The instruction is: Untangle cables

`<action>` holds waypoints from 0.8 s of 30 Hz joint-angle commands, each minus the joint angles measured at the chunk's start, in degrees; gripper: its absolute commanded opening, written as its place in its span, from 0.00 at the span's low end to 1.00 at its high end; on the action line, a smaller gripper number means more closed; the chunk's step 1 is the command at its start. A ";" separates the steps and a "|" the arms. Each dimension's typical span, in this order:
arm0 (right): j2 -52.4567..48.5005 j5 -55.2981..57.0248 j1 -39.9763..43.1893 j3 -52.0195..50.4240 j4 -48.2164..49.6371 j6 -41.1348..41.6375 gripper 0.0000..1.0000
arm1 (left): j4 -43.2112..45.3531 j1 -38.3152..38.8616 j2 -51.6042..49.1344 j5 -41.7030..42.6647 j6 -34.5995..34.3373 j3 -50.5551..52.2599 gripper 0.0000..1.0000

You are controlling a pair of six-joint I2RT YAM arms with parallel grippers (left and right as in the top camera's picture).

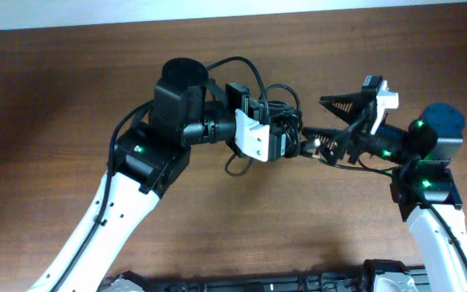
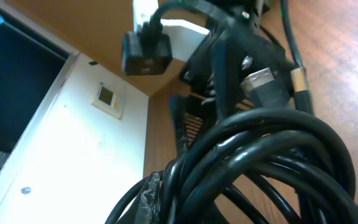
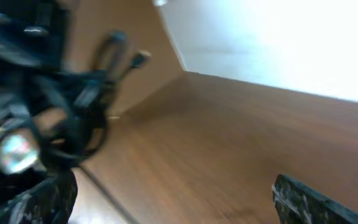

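From where I stand, the job looks barely begun. The cables (image 1: 280, 104) are one tight clump, raised off the counter (image 1: 71, 89) near its middle, right at the tip of the left tool (image 1: 289, 138). One loose loop hangs down below that tool, and a couple more arch up over it.

In the left wrist view the coils (image 2: 272, 155) fill the lower middle and right of the frame, several black cords lying side by side and crossing. One silver plug (image 2: 260, 79) pokes out above them. No cord has been drawn free and none lies apart on the counter.

The left tool is clamped on the cords, and the clump hangs from it.

The right tool (image 1: 324, 128) faces the clump from the other side with its jaws spread wide and nothing between them. Its own camera shows both fingers far apart at the bottom corners and the bundle (image 3: 73, 118) blurred off to the left, near but not touched.

As I judge it, all the untangling is left. An end must be picked out, pulled through the loops, and each cord laid down separately.
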State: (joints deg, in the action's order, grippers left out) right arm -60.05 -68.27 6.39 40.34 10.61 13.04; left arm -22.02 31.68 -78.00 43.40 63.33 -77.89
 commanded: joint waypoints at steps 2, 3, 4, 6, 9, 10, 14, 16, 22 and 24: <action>0.44 -12.04 0.11 0.61 3.65 -0.57 0.99 | 0.33 -0.24 1.20 2.95 -1.18 -0.17 0.00; 0.44 -12.24 0.11 0.61 3.78 -0.57 0.99 | 0.33 -0.24 1.20 3.93 -1.18 -0.17 0.00; 0.44 -12.17 0.11 0.61 3.78 -0.57 0.99 | 0.33 -0.24 1.20 4.70 -1.18 -0.17 0.00; 0.44 -12.13 0.11 0.61 3.80 -0.57 0.99 | 0.22 -0.24 1.20 6.69 -1.18 -0.15 0.00; 0.44 -12.07 0.11 0.61 3.82 -0.57 0.99 | -0.33 -0.17 1.09 11.45 -1.16 -0.15 0.00; 0.44 -11.76 0.11 0.61 3.85 -0.02 0.99 | -0.59 -0.17 0.92 13.05 -1.16 -0.15 0.00; 0.44 -9.51 0.11 0.61 5.49 4.59 0.99 | -1.07 0.07 0.04 13.77 -1.16 -0.15 0.00; 0.44 -9.55 0.02 0.61 7.10 6.49 0.98 | -1.20 0.46 -0.46 14.56 -1.16 -0.15 0.00; 0.44 -9.68 0.02 0.61 7.91 7.41 0.98 | -1.20 2.10 -1.07 14.49 -1.16 -0.15 0.00; 0.44 -9.46 0.02 0.61 7.91 7.43 0.99 | -1.18 2.67 -1.07 14.51 -1.14 -0.15 0.00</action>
State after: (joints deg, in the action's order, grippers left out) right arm -60.05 -78.61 6.39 40.34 18.28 19.44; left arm -23.14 32.99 -79.09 54.87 63.16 -77.89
